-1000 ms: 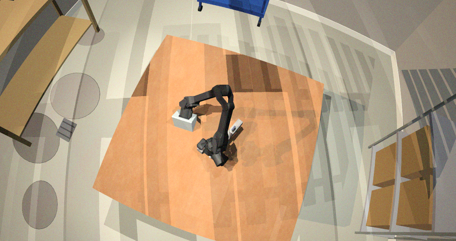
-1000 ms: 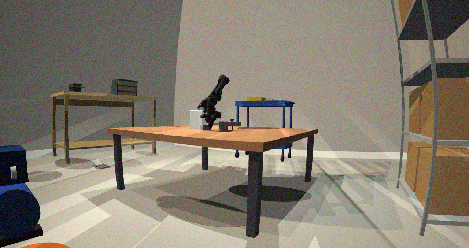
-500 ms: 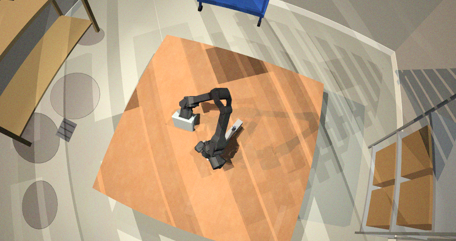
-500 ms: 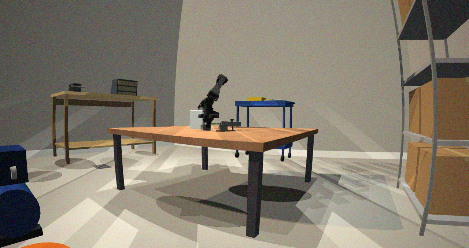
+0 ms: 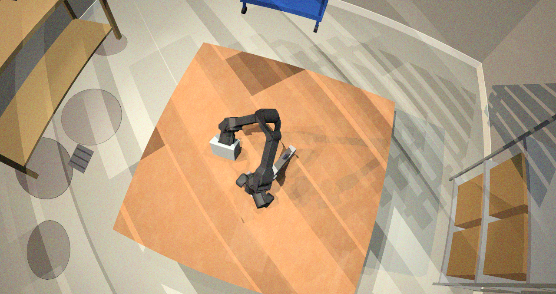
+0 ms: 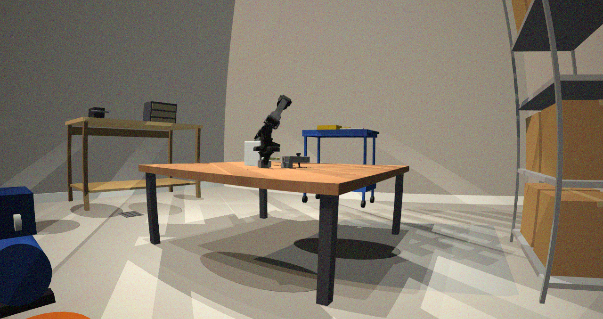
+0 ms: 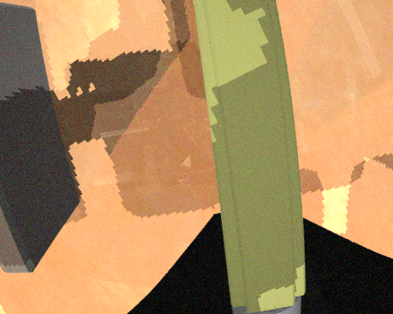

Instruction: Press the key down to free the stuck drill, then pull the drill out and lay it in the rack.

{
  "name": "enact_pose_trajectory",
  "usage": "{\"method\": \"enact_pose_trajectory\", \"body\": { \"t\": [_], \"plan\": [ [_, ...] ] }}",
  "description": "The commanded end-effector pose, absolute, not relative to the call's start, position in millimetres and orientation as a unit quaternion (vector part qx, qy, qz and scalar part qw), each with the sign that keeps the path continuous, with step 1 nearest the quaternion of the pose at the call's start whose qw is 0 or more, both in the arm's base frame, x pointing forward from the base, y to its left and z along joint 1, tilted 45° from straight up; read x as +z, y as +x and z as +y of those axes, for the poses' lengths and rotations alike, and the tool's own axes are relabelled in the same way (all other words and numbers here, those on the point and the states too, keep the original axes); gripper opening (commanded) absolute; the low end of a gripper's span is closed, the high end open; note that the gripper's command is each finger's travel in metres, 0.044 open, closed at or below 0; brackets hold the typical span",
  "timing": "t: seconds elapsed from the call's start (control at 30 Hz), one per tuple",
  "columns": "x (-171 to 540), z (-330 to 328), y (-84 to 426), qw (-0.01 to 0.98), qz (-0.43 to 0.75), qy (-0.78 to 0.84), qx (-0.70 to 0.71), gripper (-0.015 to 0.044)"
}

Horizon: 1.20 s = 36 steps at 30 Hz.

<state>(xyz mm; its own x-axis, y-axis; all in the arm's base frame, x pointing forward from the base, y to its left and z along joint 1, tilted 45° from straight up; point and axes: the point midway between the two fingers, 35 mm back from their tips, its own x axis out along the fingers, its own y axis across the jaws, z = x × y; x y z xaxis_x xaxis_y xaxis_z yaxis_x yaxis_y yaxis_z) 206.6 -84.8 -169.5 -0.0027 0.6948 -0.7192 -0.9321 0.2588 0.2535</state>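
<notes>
Orange table (image 5: 217, 230), jaws gripping olive drill (image 7: 251, 139)

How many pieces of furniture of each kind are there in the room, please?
Orange-topped table: 1
Wooden workbench: 1
Blue wheeled cart: 1
Metal shelving unit: 1
Total: 4

Orange wooden table (image 5: 311, 230) carries: white base block (image 5: 224, 148) left of centre, grey fixture (image 5: 285, 156) to its right, a dark block (image 7: 22, 139) near the arm.
</notes>
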Motion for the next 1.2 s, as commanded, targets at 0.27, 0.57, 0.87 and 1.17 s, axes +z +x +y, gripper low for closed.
{"method": "enact_pose_trajectory", "body": {
  "t": [0.27,0.57,0.87,1.17],
  "plan": [
    [-164.2,-88.7,206.4,0.688,0.393,-0.155,0.59,0.0],
    [-161.0,-90.6,206.0,0.688,0.393,-0.155,0.59,0.0],
    [-157.9,-92.3,205.6,0.688,0.393,-0.155,0.59,0.0],
    [-154.9,-94.1,205.1,0.688,0.393,-0.155,0.59,0.0]
  ]
}}
